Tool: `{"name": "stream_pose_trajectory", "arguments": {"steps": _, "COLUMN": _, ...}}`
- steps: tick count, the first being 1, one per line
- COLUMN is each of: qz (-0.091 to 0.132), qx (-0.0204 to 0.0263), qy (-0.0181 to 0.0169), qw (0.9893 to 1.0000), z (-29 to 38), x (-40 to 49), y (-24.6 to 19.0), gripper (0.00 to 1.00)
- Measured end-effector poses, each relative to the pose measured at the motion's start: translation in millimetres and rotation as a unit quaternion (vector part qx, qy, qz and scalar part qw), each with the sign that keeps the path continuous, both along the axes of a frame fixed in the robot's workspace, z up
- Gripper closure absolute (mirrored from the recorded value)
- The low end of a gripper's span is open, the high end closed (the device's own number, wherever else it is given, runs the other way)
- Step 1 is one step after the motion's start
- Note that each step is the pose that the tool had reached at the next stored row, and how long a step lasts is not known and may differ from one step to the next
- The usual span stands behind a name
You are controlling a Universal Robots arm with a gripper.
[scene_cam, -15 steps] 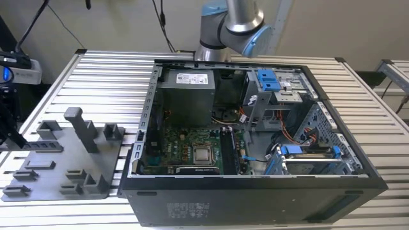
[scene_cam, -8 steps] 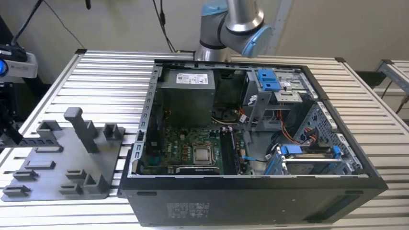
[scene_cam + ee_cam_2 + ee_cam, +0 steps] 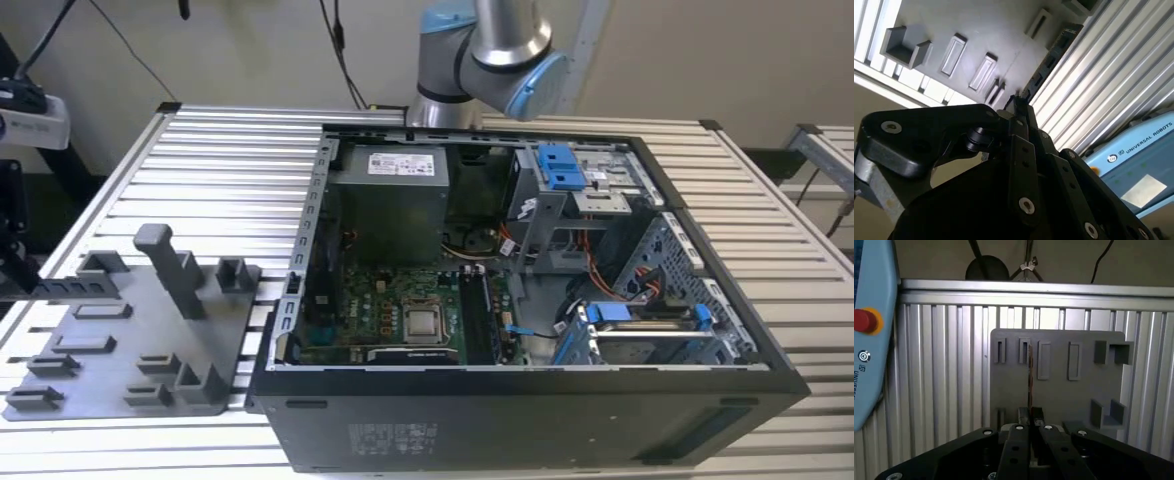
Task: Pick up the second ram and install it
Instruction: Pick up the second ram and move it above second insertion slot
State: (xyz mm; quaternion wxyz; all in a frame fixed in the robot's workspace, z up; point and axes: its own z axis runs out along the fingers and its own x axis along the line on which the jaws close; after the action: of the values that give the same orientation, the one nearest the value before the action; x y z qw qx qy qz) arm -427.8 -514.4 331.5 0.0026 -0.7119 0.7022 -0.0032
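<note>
1. Nearest the cameras in both wrist views we see the black gripper (image 3: 1030,415), its fingers (image 3: 1023,416) drawn close together around a thin strip.
2. That strip is the second ram (image 3: 1029,375). In the first wrist view we see it edge-on, a slim dark-brown line pinched between the fingertips and reaching away from them, so we read the claw as clamped on it.
3. In the second wrist view the gripper (image 3: 1019,107) narrows to a point where the fingers meet. We cannot make out the stick itself there.
4. Beyond the held stick lies the grey fixture plate (image 3: 1064,395), well apart from the fingertips. We see its rectangular pockets and raised blocks in both wrist views.
5. The plate rests on the ribbed aluminium table (image 3: 944,365), and a light-blue teach pendant (image 3: 874,340) with a red button (image 3: 865,321) sits close to the camera at the picture's edge.
6. In the exterior view the plate (image 3: 120,350) lies on the table at the exterior view's left of the open computer case (image 3: 534,420).
7. Inside the case we see the square silver processor (image 3: 424,322), with the long black memory slots (image 3: 477,315) just beside it.
8. Farthest back, the arm (image 3: 487,60) rises behind the case.
</note>
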Motion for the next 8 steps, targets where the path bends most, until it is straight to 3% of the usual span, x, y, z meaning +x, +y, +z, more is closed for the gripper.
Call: {"name": "stream_pose_trajectory", "arguments": {"steps": 8, "qz": 0.000, "qx": 0.0000, "qy": 0.0000, "qw": 1.0000, "z": 12.6, "x": -0.2, "y": 0.0, "gripper": 0.86}}
